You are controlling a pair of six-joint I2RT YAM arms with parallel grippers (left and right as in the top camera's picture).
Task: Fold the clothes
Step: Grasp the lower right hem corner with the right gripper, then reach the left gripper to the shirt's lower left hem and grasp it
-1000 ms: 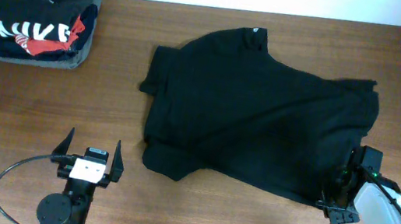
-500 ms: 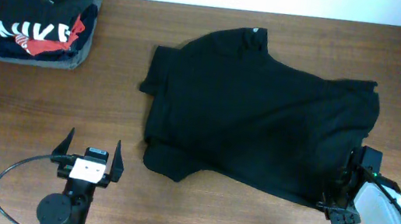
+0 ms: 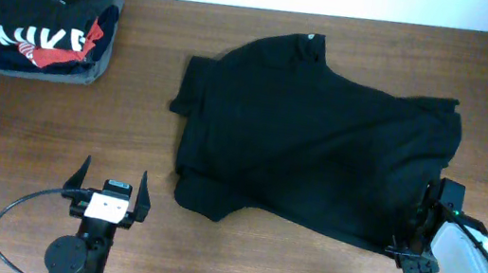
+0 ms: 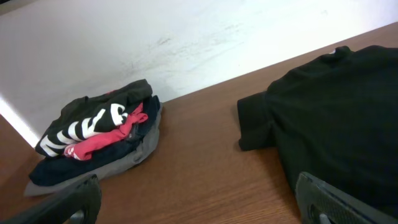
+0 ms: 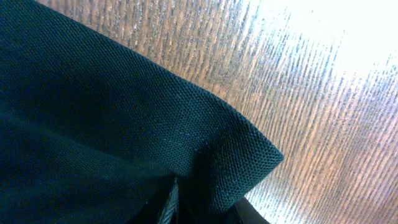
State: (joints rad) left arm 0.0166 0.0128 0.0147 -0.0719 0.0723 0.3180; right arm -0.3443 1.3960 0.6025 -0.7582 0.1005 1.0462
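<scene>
One black garment [image 3: 311, 136], unfolded, lying rumpled on the wooden table [image 3: 55, 120], centre to right of the overhead frame. Collar w/ pale neck label [image 3: 311, 38] toward top edge; one sleeve sticks out left of centre.

Item vs. right gripper [image 3: 412, 232]: gripper sits at lower right of frame, right at the garment's lower-right corner, touching the hem. Wrist view is about half filled by the cloth [image 5: 93, 124]. Its corner puckers down between the two dark fingers [image 5: 166, 205] at bottom edge. Jaws look closed to a narrow gap, pinching that corner; bare wood top right.

Left gripper [image 3: 112, 175]: lower left of frame, jaws spread wide, nothing in them, well apart from the garment. Its own view has the sleeve side of the garment [image 4: 336, 118] at right.

Also present: folded stack [image 3: 47, 23] w/ white lettering and red print, upper left, apart from everything else.

Vs. 1 s ago: no diff. I can make out. Garment outline same, both grippers in same spots, stack unmoved.
</scene>
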